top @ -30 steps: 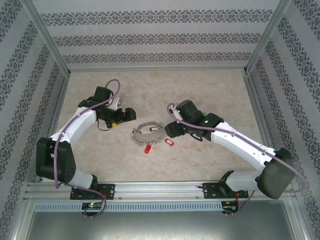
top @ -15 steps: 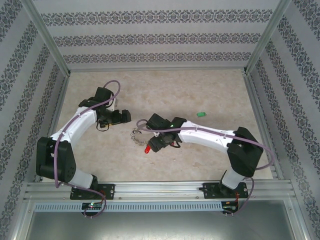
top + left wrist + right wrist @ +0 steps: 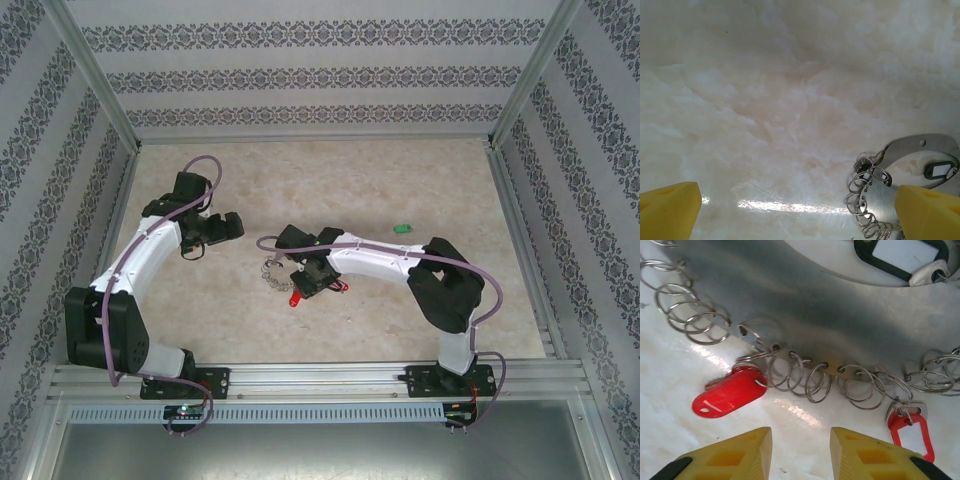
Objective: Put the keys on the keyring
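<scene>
Altogether, two red keys (image 3: 730, 392) touch one silvery keyring (image 3: 840, 315).

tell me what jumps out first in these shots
The silvery keyring, fringed with wire loops, lies on the table ahead of the right gripper, whose yellow fingers stand apart with nothing between them. A solid red key and a labelled red key sit at its loops. The left gripper hangs wide open beside the ring.

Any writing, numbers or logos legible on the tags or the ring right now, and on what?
No readable text anywhere.
Red key with the pale label patch: patch blank.
Other red key: no marking.
Black tag: white insert blank.
Keyring: bare metal, no stamp visible.
</scene>
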